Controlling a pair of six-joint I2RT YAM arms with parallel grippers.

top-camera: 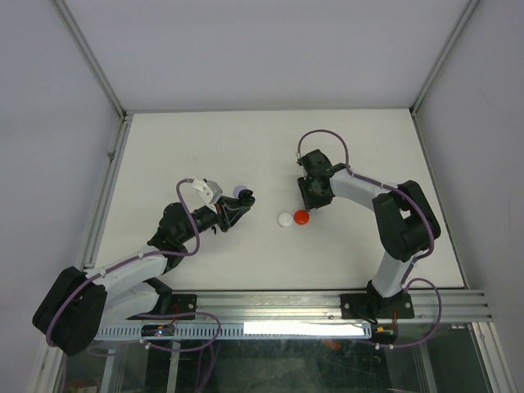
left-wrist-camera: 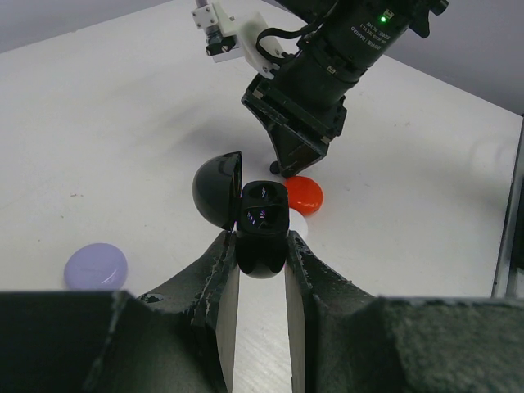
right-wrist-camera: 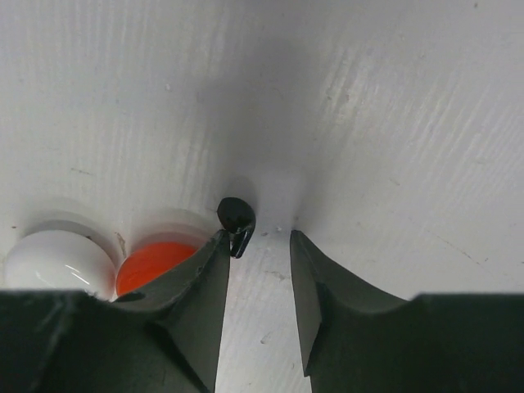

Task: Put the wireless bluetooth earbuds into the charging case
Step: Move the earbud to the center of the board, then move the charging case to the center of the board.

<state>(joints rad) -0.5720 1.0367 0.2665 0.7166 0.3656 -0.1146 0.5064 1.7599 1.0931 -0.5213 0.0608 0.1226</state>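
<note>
One black earbud [right-wrist-camera: 237, 217], a tiny glossy comma with a short stem, lies on the white tabletop [right-wrist-camera: 368, 98] right at one fingertip of the right tool [right-wrist-camera: 258, 237], whose jaws stand narrowly apart and empty, just beside the red case [right-wrist-camera: 155, 262]. Four round cases are seen: the red case, a white case [right-wrist-camera: 53, 262], a purple case [left-wrist-camera: 97, 266] and the black charging case [left-wrist-camera: 262, 233], lid open, clamped in the left tool [left-wrist-camera: 262, 246] well left of the earbud.

No text, brand or number can be read in any view. Small white print is seen on the black wrist housing [left-wrist-camera: 360, 37] of the right arm, beside a lit green lamp [left-wrist-camera: 381, 18], but it is too blurred to be made out.
</note>
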